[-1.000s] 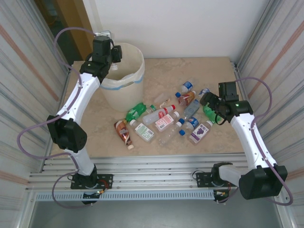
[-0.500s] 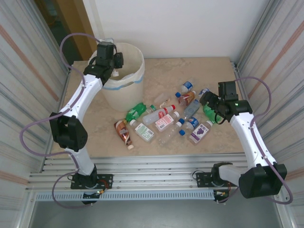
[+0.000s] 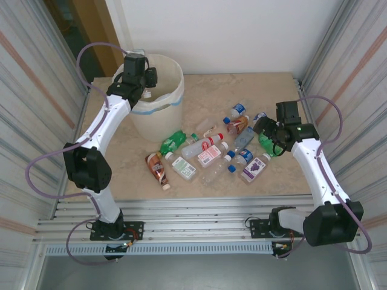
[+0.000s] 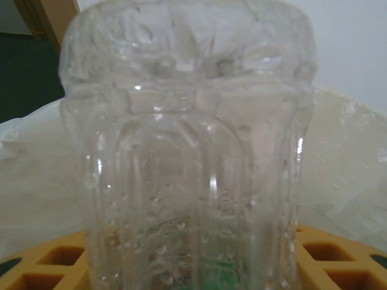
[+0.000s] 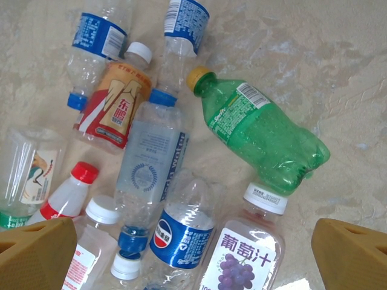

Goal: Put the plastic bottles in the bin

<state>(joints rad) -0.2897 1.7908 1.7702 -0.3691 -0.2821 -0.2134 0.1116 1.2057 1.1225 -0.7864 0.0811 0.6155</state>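
The left claw (image 3: 143,87) gripped a clear bottle (image 4: 187,151) over the bin (image 3: 175,84), at the table's (image 3: 205,96) 11 o'clock. The right claw (image 5: 193,232) hung wide open above the other bottles (image 3: 205,154), the green bottle (image 5: 266,136) at its 1 o'clock.

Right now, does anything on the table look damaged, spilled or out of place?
No spill shows. The plastic bottles lie scattered on their sides on the table, as the task expects. The green bottle with the yellow cap looks dented near its base. The left gripper holds a clear bottle over the bin.
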